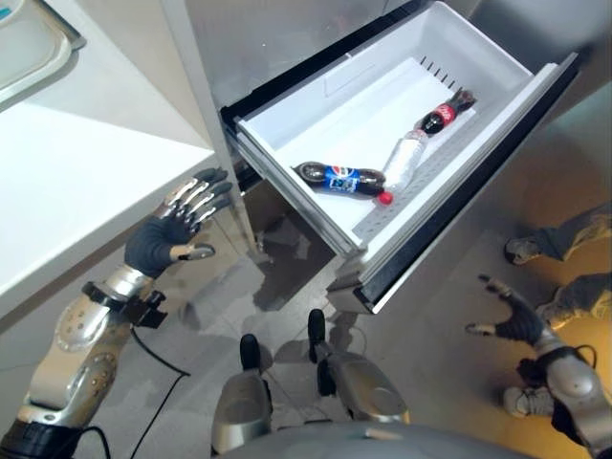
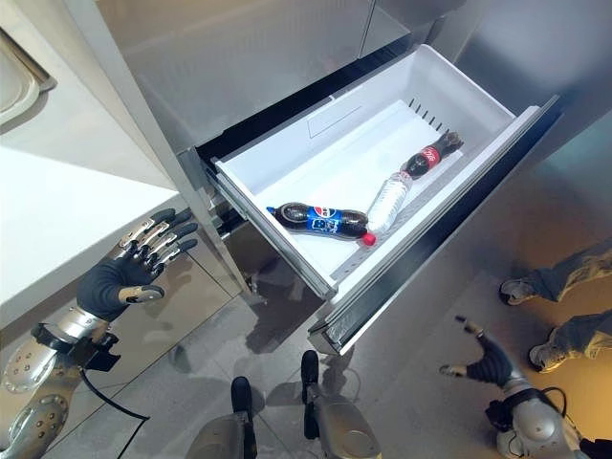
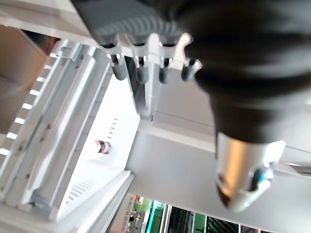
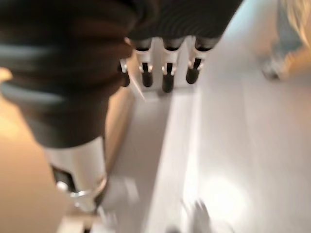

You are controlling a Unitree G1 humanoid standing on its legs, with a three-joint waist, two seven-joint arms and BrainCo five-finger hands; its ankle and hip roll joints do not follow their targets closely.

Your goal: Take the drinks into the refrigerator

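Left eye view shows three drinks (image 1: 382, 177) lying in the open drawer (image 1: 287, 139), both robot hands, left (image 1: 177, 229) and right (image 1: 512, 320), spread empty; closing it carelessly might roll bottles.

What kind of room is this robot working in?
Most likely a kitchen: a stainless-steel refrigerator with its white pull-out drawer open and holding drink bottles, beside a white countertop with a white tub on it.

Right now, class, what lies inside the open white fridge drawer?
Three bottles lie in the drawer: a blue-labelled cola, a clear bottle and a red-labelled cola. Nothing covers them.
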